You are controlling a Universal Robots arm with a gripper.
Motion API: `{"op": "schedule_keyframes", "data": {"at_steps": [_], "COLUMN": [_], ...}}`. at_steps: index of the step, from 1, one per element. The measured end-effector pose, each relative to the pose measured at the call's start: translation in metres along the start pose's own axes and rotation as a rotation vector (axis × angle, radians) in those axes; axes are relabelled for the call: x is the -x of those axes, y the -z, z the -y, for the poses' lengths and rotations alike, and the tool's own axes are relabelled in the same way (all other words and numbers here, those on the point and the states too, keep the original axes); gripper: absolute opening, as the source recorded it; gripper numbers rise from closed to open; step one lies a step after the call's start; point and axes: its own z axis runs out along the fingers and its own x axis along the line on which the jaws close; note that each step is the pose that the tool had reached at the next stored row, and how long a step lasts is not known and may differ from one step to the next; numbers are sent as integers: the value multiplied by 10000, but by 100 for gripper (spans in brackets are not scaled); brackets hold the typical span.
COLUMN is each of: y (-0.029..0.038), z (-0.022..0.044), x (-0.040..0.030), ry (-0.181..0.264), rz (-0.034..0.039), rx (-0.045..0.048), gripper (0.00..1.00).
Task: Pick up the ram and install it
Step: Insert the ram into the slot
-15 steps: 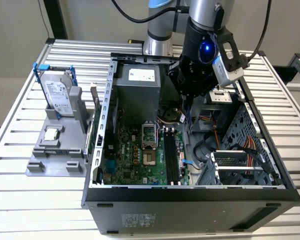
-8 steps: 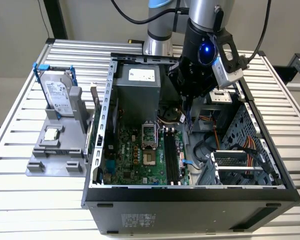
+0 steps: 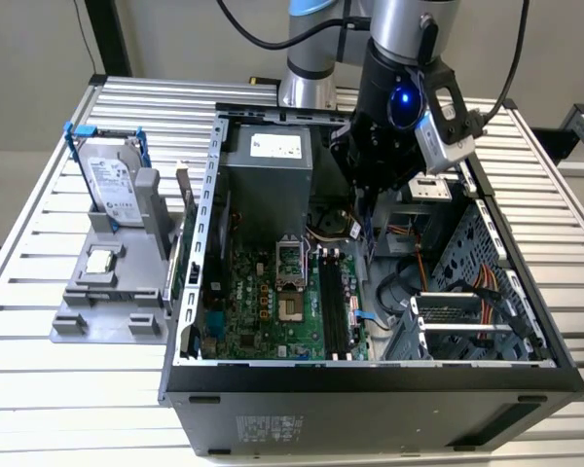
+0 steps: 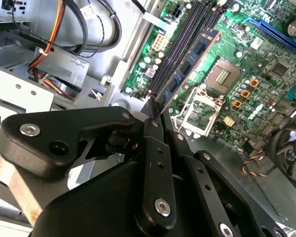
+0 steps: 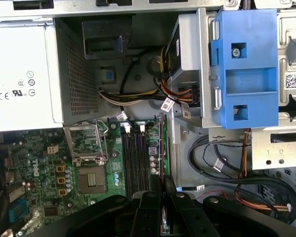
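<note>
The ram is a thin dark bluish stick with an orange edge, and my gripper is shut on the middle of it. It hangs inside the open computer case, just above the motherboard's long black slots. In the first wrist view the ram shows edge-on, rising from the fingertips of my gripper beside the slots. In the exterior view my gripper reaches down into the case over the far end of the slots.
A grey holder on the exterior view's left carries a silver hard drive with blue rails and a small processor chip. Inside the case are the power supply, the open processor socket, a blue drive bracket and cable bundles.
</note>
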Motion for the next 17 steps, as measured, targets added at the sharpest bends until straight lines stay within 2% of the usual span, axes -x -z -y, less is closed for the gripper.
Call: {"op": "schedule_keyframes", "data": {"at_steps": [17], "y": [-39], "z": [-1], "x": [0], "ry": [1], "rz": [1], "rx": [-5], "gripper": [0]}}
